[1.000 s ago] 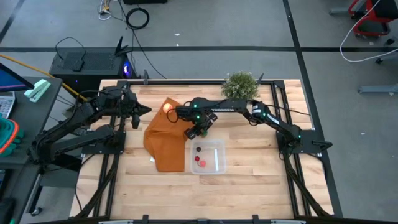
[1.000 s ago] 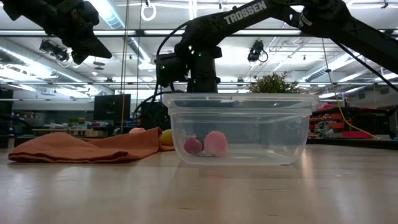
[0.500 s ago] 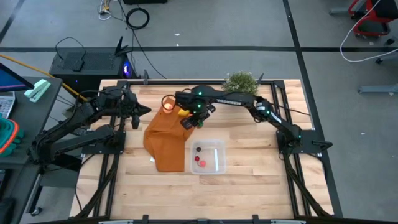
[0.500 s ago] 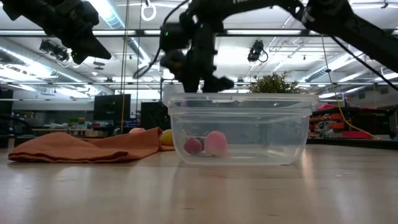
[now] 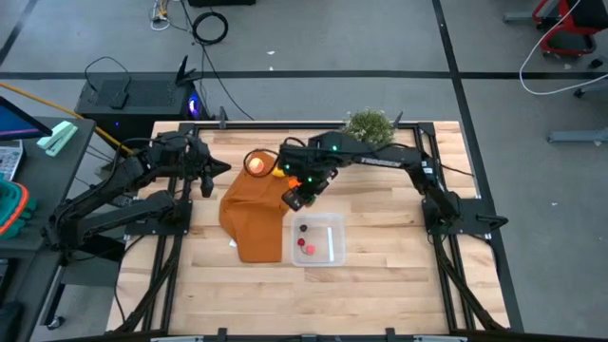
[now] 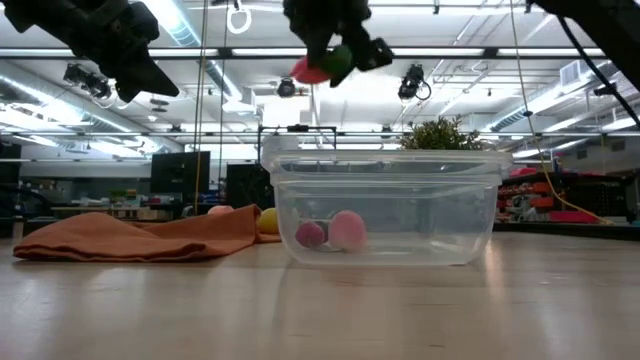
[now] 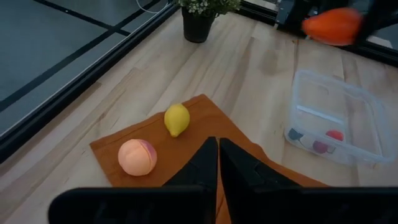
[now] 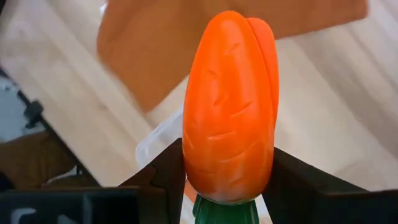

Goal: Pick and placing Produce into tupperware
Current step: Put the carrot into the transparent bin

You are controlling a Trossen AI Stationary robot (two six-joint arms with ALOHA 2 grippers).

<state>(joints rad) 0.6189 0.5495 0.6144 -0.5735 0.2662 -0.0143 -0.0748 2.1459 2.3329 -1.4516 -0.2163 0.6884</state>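
Carrying the carrot [image 8: 229, 106] clamped in your right gripper [image 5: 302, 193], with the left gripper [image 5: 211, 168] shut and empty, you next need it above the tupperware [image 5: 332, 249].

Glossy plastic carrot [image 8: 230, 106] — clear plastic tupperware [image 5: 332, 249], matt cloth [image 5: 252, 214].

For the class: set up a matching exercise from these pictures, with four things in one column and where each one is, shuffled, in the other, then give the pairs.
Things
1. carrot
2. lemon
3. small red-pink piece
4. potted plant

Places
A. inside the tupperware
B. at the far edge of the table
C. held in the right gripper, above the table
D. on the orange-brown cloth

Pairs: 1-C, 2-D, 3-A, 4-B
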